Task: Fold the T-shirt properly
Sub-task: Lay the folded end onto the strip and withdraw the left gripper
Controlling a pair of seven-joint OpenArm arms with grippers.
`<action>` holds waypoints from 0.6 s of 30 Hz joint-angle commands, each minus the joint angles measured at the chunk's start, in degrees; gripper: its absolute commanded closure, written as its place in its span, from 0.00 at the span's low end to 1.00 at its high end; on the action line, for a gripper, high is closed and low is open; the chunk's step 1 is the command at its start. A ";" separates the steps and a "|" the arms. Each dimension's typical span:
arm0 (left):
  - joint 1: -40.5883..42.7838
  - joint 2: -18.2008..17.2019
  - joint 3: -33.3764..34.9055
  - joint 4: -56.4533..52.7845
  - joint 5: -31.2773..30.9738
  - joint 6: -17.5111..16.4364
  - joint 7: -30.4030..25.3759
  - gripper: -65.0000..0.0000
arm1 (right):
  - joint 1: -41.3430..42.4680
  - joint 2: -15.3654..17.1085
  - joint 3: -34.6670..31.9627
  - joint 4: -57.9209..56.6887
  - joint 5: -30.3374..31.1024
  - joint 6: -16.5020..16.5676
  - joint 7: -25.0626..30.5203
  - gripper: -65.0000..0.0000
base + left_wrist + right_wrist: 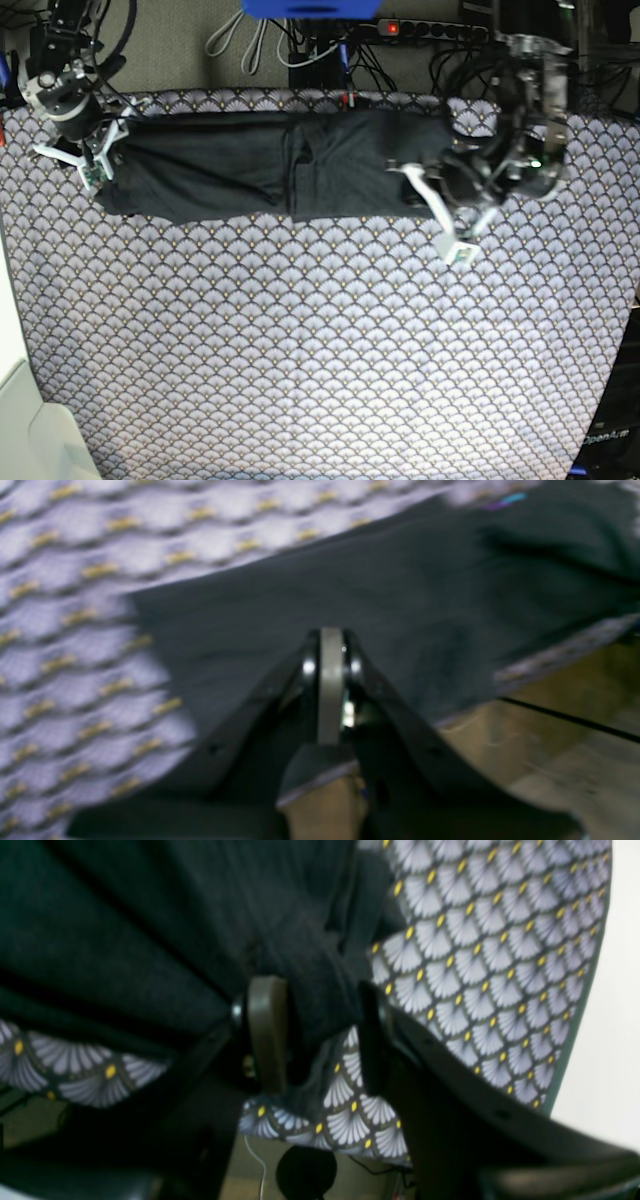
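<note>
1. The T-shirt (270, 165), dark charcoal, lies as a long narrow band along the tabletop's (320, 350) far edge.
2. Left hand (331, 645) is pressed together over it.
3. Right hand (320, 1035) pinches a bunched fold.

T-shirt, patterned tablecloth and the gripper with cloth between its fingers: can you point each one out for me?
T-shirt (230, 165), base view, middle of the long folded band.
tablecloth (320, 350), base view, bare scalloped stretch in front of the shirt.
right gripper (322, 1035), right wrist view, between the fingertips, where dark cloth passes.
</note>
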 commanded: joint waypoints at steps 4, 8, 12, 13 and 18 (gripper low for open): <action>0.68 -4.27 -1.67 0.75 -0.84 -0.21 -0.68 0.99 | -0.18 0.31 0.98 1.51 0.50 -0.45 0.82 0.55; 0.76 -6.12 -1.67 0.75 -0.84 -0.29 -0.68 0.99 | -0.35 0.48 0.90 1.42 0.50 -0.45 0.73 0.48; 0.68 -5.94 -1.67 0.75 -0.84 -0.29 -0.68 0.99 | -0.44 0.75 1.07 1.42 0.42 -0.45 -1.90 0.48; 0.68 -5.85 -1.67 0.75 -0.84 -0.29 -0.68 0.99 | -0.44 1.10 1.07 1.51 0.42 -0.45 -2.52 0.48; 0.15 -6.12 -1.67 0.75 -0.84 -0.29 -0.68 0.99 | -0.88 1.80 2.13 3.35 0.42 -0.45 -5.68 0.48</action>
